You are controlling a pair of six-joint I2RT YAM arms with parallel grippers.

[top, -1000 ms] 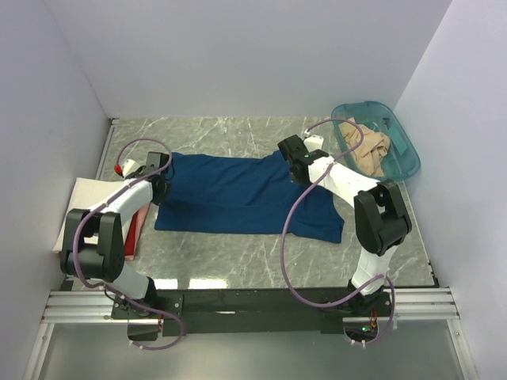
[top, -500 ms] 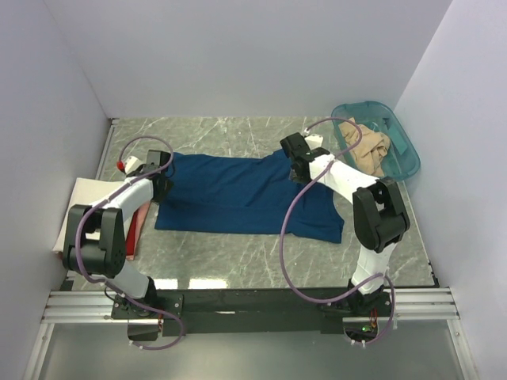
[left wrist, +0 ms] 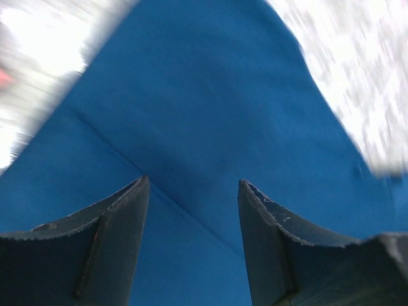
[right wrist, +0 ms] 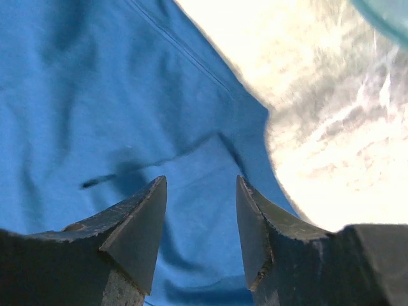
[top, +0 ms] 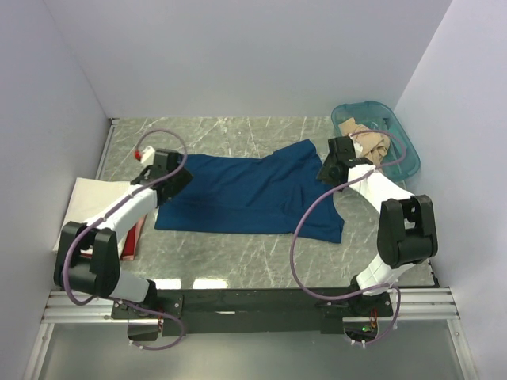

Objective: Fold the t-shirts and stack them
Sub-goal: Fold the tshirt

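**Hovering open-fingered over the navy shirt**

Nearest us, the marble table (top: 238,257) shows in front of the navy shirt (top: 238,194), which is spread wide between our two arms. Our left gripper (left wrist: 191,185) hangs over the shirt's left end. Its fingers are spread with nothing between them. A seam crosses the blue cloth right below the fingertips, and blurred pale table shows beyond them on both sides. Whether the tips touch the cloth, we cannot tell. Out to the left of those fingers, past the shirt's edge, the cream shirt (top: 91,194) lies on the table.

Our right gripper (right wrist: 201,182) is over the shirt's right part, its fingers likewise apart and empty. Under them the cloth is rumpled and crossed by a stitched seam. Just right of the fingertips the cloth ends and the marble begins. Farther beyond the right fingers stands the tub (top: 409,158), with the tan shirt (top: 371,149) bunched inside it.
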